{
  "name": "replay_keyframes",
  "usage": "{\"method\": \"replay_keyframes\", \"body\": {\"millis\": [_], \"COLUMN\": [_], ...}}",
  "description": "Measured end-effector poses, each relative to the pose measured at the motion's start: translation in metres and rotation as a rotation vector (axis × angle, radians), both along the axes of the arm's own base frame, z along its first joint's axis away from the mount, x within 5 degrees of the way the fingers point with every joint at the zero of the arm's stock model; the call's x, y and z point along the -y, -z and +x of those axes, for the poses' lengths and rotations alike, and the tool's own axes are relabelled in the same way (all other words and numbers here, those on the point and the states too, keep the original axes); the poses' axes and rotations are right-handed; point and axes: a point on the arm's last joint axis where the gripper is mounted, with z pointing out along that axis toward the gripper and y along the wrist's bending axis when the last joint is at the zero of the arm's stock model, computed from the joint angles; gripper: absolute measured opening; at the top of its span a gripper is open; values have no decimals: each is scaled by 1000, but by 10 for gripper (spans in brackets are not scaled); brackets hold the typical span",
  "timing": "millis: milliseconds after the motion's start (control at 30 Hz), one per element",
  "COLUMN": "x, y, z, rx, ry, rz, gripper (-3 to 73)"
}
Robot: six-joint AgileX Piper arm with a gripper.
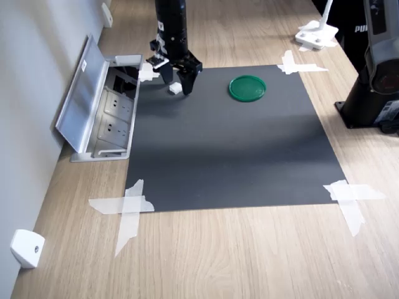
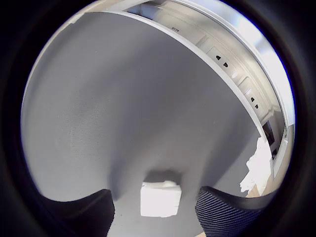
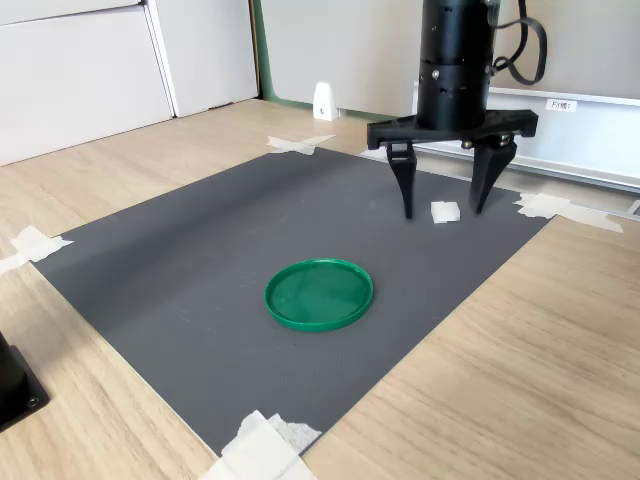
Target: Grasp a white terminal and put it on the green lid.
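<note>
White terminal (image 3: 444, 211), a tiny block, lies on the dark grey mat (image 3: 200, 270) at the upper right of the second exterior view, between the 2 fingers of my gripper (image 3: 441, 209), which is spread wide and grips nothing; neither fingertip touches the block. In the wrist view the block (image 2: 159, 199) sits low in the frame between both fingers. Green lid (image 1: 247, 88) rests flat on the mat, well apart from it, at the upper centre of the first exterior view

Tiny white terminal (image 3: 444, 211) lies on the mat, well apart from the flat green lid (image 3: 319, 293).
</note>
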Motion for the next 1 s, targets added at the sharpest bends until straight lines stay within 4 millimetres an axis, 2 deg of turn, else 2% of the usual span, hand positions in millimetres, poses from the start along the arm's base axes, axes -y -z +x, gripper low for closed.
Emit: {"method": "replay_keyframes", "body": {"millis": [200,300,400,600,767,833,1000], "x": [0,0,0,0,-1,-3,-9], "y": [3,3,3,3,2,-5,-61], "z": [1,1,1,0,-5,-8,-26], "rx": [-2,-2,-2,-18,-63,-69,14], "ry": [0,0,0,0,1,6,58], "rz": [1,1,1,6,18,22,27], "gripper": [685,645,556,267,270,270,270]}}
